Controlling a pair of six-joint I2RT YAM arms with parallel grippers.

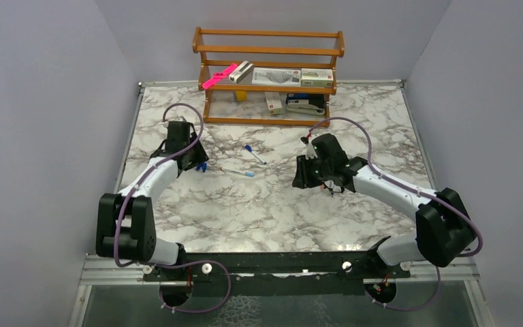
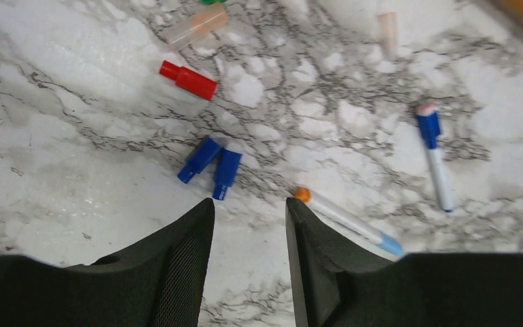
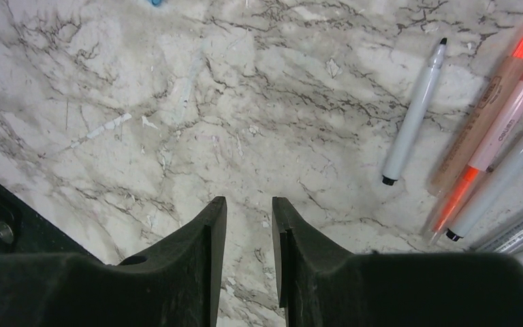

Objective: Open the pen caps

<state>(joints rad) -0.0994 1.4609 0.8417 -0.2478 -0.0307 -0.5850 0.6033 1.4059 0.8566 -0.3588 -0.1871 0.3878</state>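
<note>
Two blue pen caps lie side by side just ahead of my left gripper, which is open with only bare marble between its fingers. Farther off lie a red cap and a pale orange cap. A white pen with an orange end lies by the right finger, and a pen with a blue cap lies beyond it. My right gripper stands slightly open and empty over the marble. Right of it lie a white pen and orange pens. From above, the left gripper sits beside the blue caps.
A wooden shelf stands at the table's back with a pink bar, boxes and a dark stapler. Two pens lie between the arms. The right gripper is mid-table. Grey walls close in both sides.
</note>
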